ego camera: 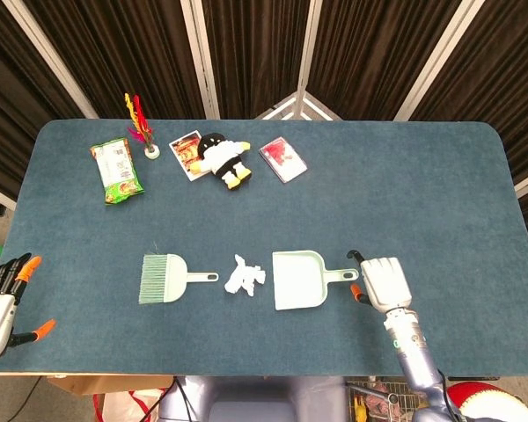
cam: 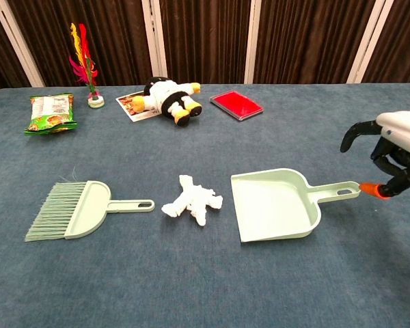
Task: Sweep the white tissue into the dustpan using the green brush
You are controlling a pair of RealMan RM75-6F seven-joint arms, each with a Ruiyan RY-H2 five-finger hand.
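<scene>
The pale green brush (ego camera: 163, 279) (cam: 72, 210) lies flat left of centre, handle pointing right. The crumpled white tissue (ego camera: 245, 276) (cam: 191, 200) sits between it and the pale green dustpan (ego camera: 299, 280) (cam: 277, 205), whose mouth faces left and whose handle points right. My right hand (ego camera: 383, 281) (cam: 396, 150) hovers just past the end of the dustpan handle, fingers bent downward and apart, holding nothing. An orange fingertip is close to the handle's tip. My left hand (ego camera: 0, 299) stays at the table's front left corner, fingers spread and empty; the chest view does not show it.
Along the far side lie a green snack bag (ego camera: 117, 170), a feather shuttlecock (ego camera: 141, 127), a photo card (ego camera: 187, 148) under a plush toy (ego camera: 222, 158) and a red card case (ego camera: 283, 158). The blue table's front edge (ego camera: 246, 374) runs close behind the hands.
</scene>
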